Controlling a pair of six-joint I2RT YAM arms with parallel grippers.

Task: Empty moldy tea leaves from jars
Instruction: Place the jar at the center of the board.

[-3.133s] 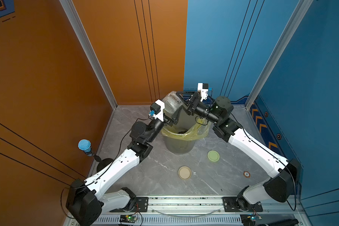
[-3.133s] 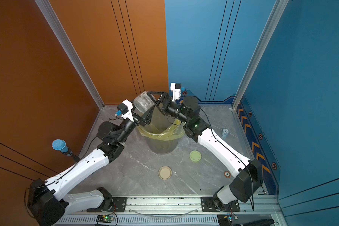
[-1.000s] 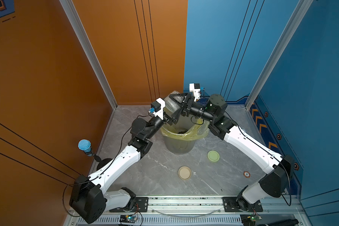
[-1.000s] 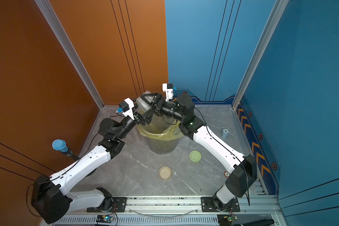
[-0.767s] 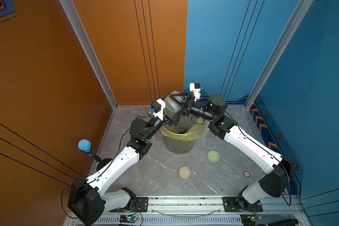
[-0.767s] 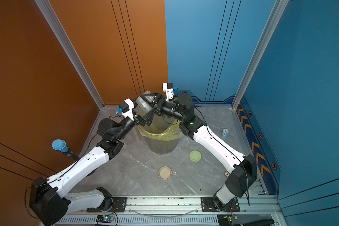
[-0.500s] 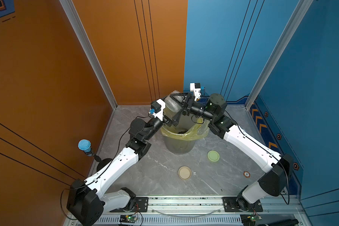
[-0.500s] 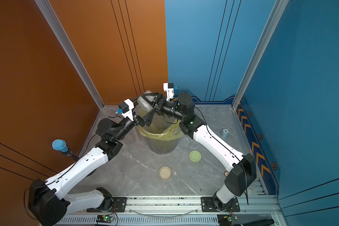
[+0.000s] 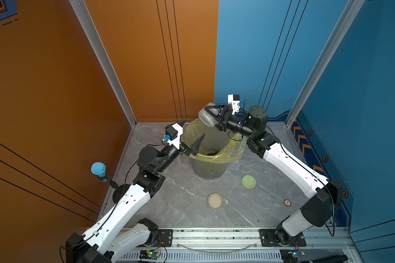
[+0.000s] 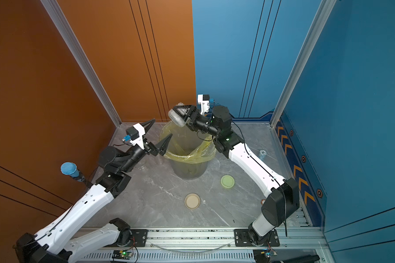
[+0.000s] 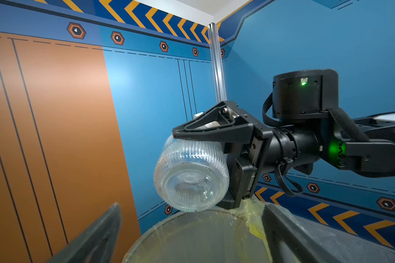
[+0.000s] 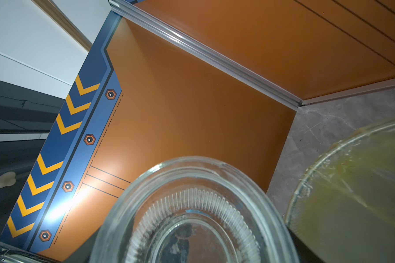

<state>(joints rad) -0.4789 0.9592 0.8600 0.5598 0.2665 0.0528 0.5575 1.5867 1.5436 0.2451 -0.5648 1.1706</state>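
Right gripper clamps the jar at frame centre, above the bin; left gripper spread wide, holding nothing.

Clear ribbed jar; yellow bag lining a grey bin; dark tea leaves; beige lid; pale green lid; grey marbled tabletop.

Grey bin lined with a yellow bag stands mid-floor on the grey marbled table, a blue-capped stand near the orange wall, a small orange-ringed disc toward the blue wall, an aluminium rail along the front edge.
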